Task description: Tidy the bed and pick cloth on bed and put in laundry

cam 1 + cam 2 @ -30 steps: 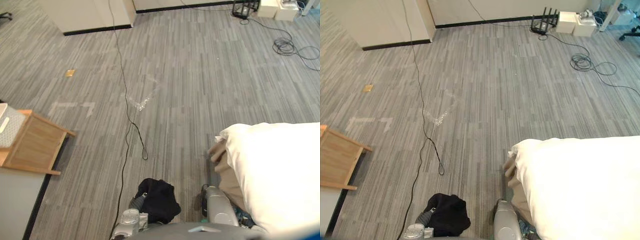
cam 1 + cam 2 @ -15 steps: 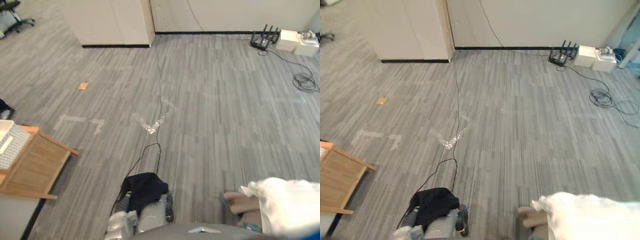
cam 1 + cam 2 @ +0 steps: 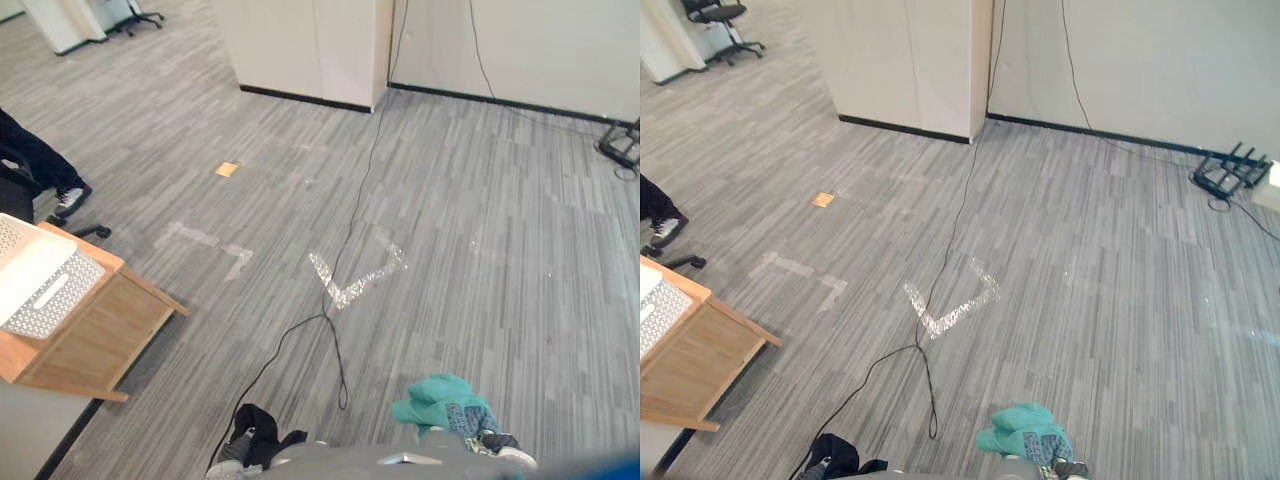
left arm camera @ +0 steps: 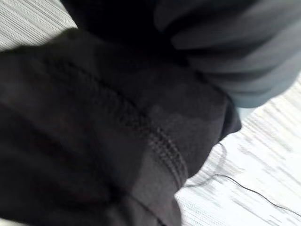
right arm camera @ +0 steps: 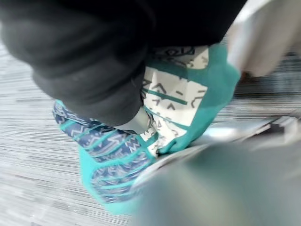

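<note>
A black cloth (image 3: 262,432) hangs at the lower edge of the eye views, bunched in my left hand (image 3: 231,455). In the left wrist view the black cloth (image 4: 94,141) drapes over the fingers below the hand's ribbed cover (image 4: 244,56). A teal patterned cloth (image 3: 440,402) hangs a little to the right, held off the floor by my right hand (image 3: 500,452). In the right wrist view the teal cloth (image 5: 178,99) is pinched under the dark cover (image 5: 84,61), with a silver finger (image 5: 263,33) beside it.
A small wooden cabinet (image 3: 95,340) with a white basket (image 3: 35,280) stands at the left. Behind the cabinet show a person's dark leg and shoe (image 3: 68,197). A white partition (image 3: 300,50) and a wall close the far side. Tape marks (image 3: 355,280) lie on the grey carpet.
The camera has swung to the left, so the bed with its white cover has left the picture. The teal cloth now shows in the right hand; the black cloth stays in the left.
</note>
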Available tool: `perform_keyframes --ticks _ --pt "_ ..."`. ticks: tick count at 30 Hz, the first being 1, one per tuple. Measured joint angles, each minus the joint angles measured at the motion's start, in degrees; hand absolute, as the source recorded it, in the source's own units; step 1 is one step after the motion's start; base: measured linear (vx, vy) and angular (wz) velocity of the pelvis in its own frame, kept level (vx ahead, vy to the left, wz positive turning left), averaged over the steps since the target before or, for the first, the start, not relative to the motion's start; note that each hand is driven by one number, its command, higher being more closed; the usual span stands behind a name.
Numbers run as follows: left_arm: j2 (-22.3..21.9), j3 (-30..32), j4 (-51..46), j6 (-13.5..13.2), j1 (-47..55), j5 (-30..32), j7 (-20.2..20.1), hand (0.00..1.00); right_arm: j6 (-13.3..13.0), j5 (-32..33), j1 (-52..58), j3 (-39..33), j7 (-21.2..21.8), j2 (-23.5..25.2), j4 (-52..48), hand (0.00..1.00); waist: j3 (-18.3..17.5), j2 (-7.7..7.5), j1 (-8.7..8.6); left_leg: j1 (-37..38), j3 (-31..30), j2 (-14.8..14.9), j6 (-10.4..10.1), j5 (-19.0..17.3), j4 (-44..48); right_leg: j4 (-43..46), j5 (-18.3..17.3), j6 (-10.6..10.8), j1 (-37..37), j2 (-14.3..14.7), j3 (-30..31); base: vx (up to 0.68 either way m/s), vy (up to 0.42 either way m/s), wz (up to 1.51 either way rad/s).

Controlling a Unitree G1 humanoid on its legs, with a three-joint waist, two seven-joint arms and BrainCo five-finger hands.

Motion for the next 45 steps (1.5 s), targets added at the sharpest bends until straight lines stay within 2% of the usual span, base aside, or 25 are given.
perform_keyframes --ticks 2,3,4,5,8,10,12,13,15,17,19,22,23,24,26,28,29,30,31,32,34,36,38,41,45 --pt "-0.65 0.05 -0.31 -0.66 -1.15 -0.10 0.07 1.00 -0.07 0.86 0.24 0.16 -0.06 0.74 -0.21 1.00 0.04 0.18 -0.42 1.64 -2.30 2.69 -1.63 -0.98 0.23 -17.67 0.65 0.92 -2.95 3.38 2.94 0.36 -0.237 1.03" --pt "-1.02 0.17 -1.21 -1.25 -1.75 -0.09 0.11 1.00 -0.09 0.94 0.56 0.28 -0.13 1.78 -0.14 1.00 0.38 -1.61 -1.02 2.02 -3.41 3.24 -2.91 -2.80 -0.07 -31.86 5.37 -0.05 -5.14 3.88 7.15 0.43 -0.326 1.03" --pt "-1.00 0.37 -1.32 -1.42 -1.95 -0.07 0.13 1.00 -0.05 0.97 0.40 0.47 -0.08 1.77 -0.15 1.00 0.81 -1.68 -1.26 2.48 -4.12 4.10 -3.67 -4.23 -0.28 -32.98 11.03 -0.86 -5.69 4.08 7.93 0.54 -0.344 0.75" --pt "-3.64 0.98 -0.23 -1.44 -2.68 -0.48 0.08 1.00 -0.04 1.22 -0.27 -0.04 -0.17 0.94 -0.14 1.00 0.86 1.54 -0.49 2.16 -3.79 6.85 -5.15 -5.00 -0.26 -32.90 10.10 -2.49 -4.97 6.85 6.14 0.44 -0.254 0.30" --pt "-4.95 4.73 -0.83 -2.64 -2.84 -0.35 0.08 1.00 0.27 2.47 -0.16 -1.03 -0.12 1.89 -0.08 1.00 2.64 -0.81 0.15 4.14 -4.48 7.06 -7.28 0.03 0.59 -22.04 3.54 -3.69 -6.44 6.05 8.59 0.34 -0.226 0.32" --pt "-5.93 6.88 -1.06 -2.84 -2.50 -0.27 0.07 1.00 0.33 2.43 0.62 0.67 -0.02 1.49 -0.71 1.00 1.82 -0.12 0.41 3.20 -4.53 8.76 -7.44 0.11 4.88 -22.36 -0.74 -5.08 -4.02 6.67 6.68 0.33 -0.236 0.38" --pt "-7.04 9.04 -1.49 -2.76 -2.10 -0.20 -0.02 1.00 0.43 2.39 0.86 0.67 0.09 1.30 -1.60 1.00 1.48 0.66 -0.19 -2.49 -6.36 10.44 -7.92 0.35 16.63 -25.13 -2.27 -5.76 -0.79 7.94 4.00 0.29 -0.227 0.56" --pt "-7.88 10.90 -3.02 -2.65 -2.07 -0.25 0.01 1.00 0.55 2.08 1.29 0.65 0.04 1.23 -2.54 1.00 2.11 1.33 -0.13 -10.60 -7.75 12.19 -10.34 4.85 33.59 -28.21 -2.83 -6.78 3.61 9.36 1.75 0.26 -0.205 0.61" --pt "-7.77 12.34 -5.31 -2.65 -1.70 -0.77 0.04 1.00 0.59 1.90 1.47 0.89 -0.15 1.10 -3.53 1.00 3.25 1.28 1.20 -18.28 -6.44 15.14 -10.77 8.07 51.73 -31.90 -3.66 -8.09 9.78 11.29 0.64 0.27 -0.176 0.26" --pt "-6.94 13.37 -6.85 -2.63 -1.09 -1.68 0.29 1.00 0.58 1.90 1.47 2.91 -0.48 0.86 -3.46 1.00 3.40 0.55 2.51 -22.72 -1.81 16.67 -10.02 7.51 58.30 -36.41 -4.33 -9.18 15.91 11.30 -0.27 0.26 -0.097 -0.04" --pt "-6.49 13.79 -6.74 -2.63 -0.99 -2.96 0.38 1.00 0.57 1.84 1.08 4.02 -0.54 0.49 -3.32 1.00 3.24 0.05 3.42 -27.31 3.96 16.45 -9.85 5.08 55.40 -42.01 -3.59 -8.20 21.33 10.57 -0.35 0.35 0.003 -0.04" --pt "-6.15 14.10 -6.74 -2.68 -0.87 -3.16 0.41 1.00 0.69 1.28 -1.12 2.85 -0.55 0.34 -0.92 1.00 3.40 -0.43 4.07 -29.40 12.21 11.99 -9.15 1.89 35.24 -46.14 -2.71 -5.30 26.09 7.51 -2.60 0.10 0.174 0.11" --pt "-6.16 14.03 -6.59 -2.66 -0.84 -3.13 0.44 1.00 0.68 0.14 -1.44 2.95 -0.53 0.22 -0.96 1.00 3.40 -0.36 4.02 -29.63 16.31 9.70 -7.65 3.98 24.37 -47.69 -3.18 -3.97 28.34 6.67 -3.82 0.09 0.330 0.55" --pt "-5.82 13.86 -6.03 -2.62 -0.88 -3.17 0.39 1.00 0.65 -0.42 -1.68 2.85 -0.56 -0.02 -0.53 1.00 3.47 -1.14 4.53 -28.89 19.32 7.24 -1.40 6.39 16.73 -48.10 -4.11 -2.34 29.86 5.68 -4.84 0.22 0.241 0.60" --pt "-4.11 12.08 -4.46 -2.59 -0.90 -2.99 0.41 1.00 0.70 -0.43 -2.27 3.45 -0.43 0.67 0.57 1.00 2.26 -2.91 4.78 -26.63 19.40 2.96 -0.33 7.88 11.40 -49.25 -0.88 -1.88 30.46 3.63 -4.79 0.43 0.168 0.75" --pt "-3.54 11.96 -3.93 -2.48 -0.88 -2.95 0.42 1.00 0.68 -1.04 -3.53 4.72 -0.40 1.30 0.61 1.00 2.58 -3.21 5.26 -30.24 21.85 4.81 1.07 6.72 19.70 -52.18 5.38 -1.46 32.62 4.06 -4.16 0.34 0.243 0.70" --pt "-3.16 13.56 -3.35 -2.39 0.07 -3.02 0.36 1.00 0.77 -1.99 -4.67 5.01 -0.30 2.02 0.82 1.00 2.25 -4.05 6.59 -32.33 25.86 4.72 -0.18 4.28 22.43 -51.84 7.71 0.47 33.94 3.40 -2.86 0.33 0.287 0.71" --pt "-3.47 13.50 -2.38 -2.09 1.82 -3.03 0.51 1.00 0.71 -2.60 -3.27 4.90 0.03 1.61 0.82 1.00 0.21 -3.09 6.58 -29.67 25.48 2.59 3.34 8.41 10.95 -49.28 8.19 1.26 34.42 3.85 -3.26 0.34 0.277 0.63" --pt "-3.50 13.24 -1.67 -1.85 2.83 -2.99 0.44 1.00 0.72 -2.63 -3.12 4.93 0.15 1.42 1.17 1.00 -0.75 -3.37 6.82 -28.33 25.40 1.20 4.48 6.08 10.04 -47.41 8.06 1.25 34.66 3.73 -3.27 0.39 0.234 0.99" --pt "-2.71 13.40 -0.63 -1.40 4.09 -2.91 0.37 1.00 0.74 -2.67 -2.88 4.83 0.34 1.08 1.72 1.00 -2.50 -4.86 6.52 -26.16 24.01 -2.43 4.60 5.00 7.77 -41.69 9.26 2.42 33.48 1.27 -3.16 0.38 0.224 0.93" --pt "-2.83 12.87 0.26 -0.47 5.18 -2.55 0.32 1.00 0.56 -3.12 -3.00 4.16 0.74 0.45 2.35 1.00 -2.74 -3.99 6.06 -20.98 18.48 -5.67 4.12 3.37 5.05 -23.18 15.54 4.32 28.16 0.33 0.19 0.30 0.218 1.18" --pt "-2.38 11.61 0.80 -0.16 5.28 -2.20 0.33 1.00 0.58 -3.88 -2.89 4.21 1.04 0.17 2.31 1.00 -2.40 -3.24 5.24 -16.34 14.57 -6.43 3.46 2.55 4.07 -3.93 15.43 5.34 20.23 -0.07 3.06 0.06 0.168 1.10" --pt "-2.09 10.75 1.77 -0.08 4.93 -1.93 0.32 1.00 0.51 -3.80 -2.46 4.29 1.12 -0.47 0.68 1.00 -1.67 -2.11 4.03 -10.64 10.91 -6.07 3.18 2.40 2.27 7.61 12.65 3.32 13.59 -2.02 1.31 -0.05 0.086 0.84" --pt "-1.57 6.53 2.17 -0.16 3.04 -1.93 0.31 1.00 0.25 -3.73 -1.37 3.46 0.78 -1.00 -0.69 1.00 -0.29 -0.93 2.20 -2.53 4.40 -3.88 0.60 1.04 -0.30 6.11 3.47 -0.04 4.98 -2.93 0.13 0.26 -0.051 1.05" --pt "-1.13 6.89 1.71 -0.51 0.93 -1.97 0.40 1.00 0.19 -3.66 -1.22 2.92 0.46 0.67 -1.11 1.00 0.12 -2.19 1.67 0.48 -0.62 0.13 -3.15 -1.56 -0.76 -17.22 1.26 0.03 -1.63 2.03 6.30 0.30 -0.261 0.90"
